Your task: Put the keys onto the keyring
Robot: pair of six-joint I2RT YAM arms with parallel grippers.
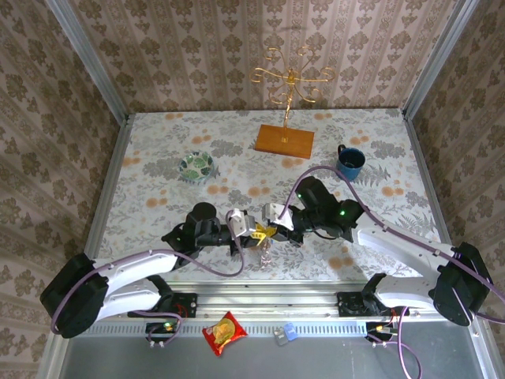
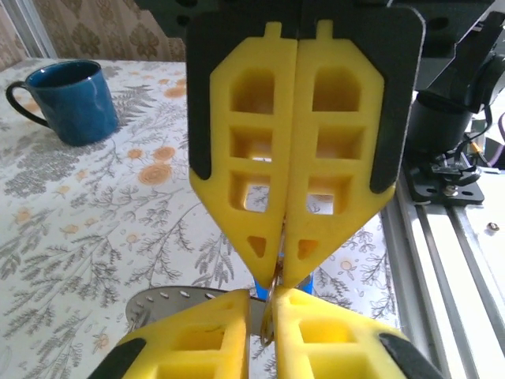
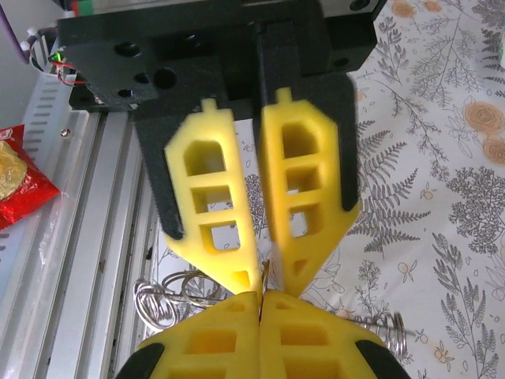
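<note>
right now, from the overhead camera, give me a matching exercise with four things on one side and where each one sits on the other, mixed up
Things:
1. mug
2. bowl
3. snack packet
4. stand

Places:
a. far middle of the table
b. far right part of the table
c. left part of the table, in its far half
d. off the table, on the near metal ledge

Pairs: 1-b, 2-c, 3-d, 4-a
</note>
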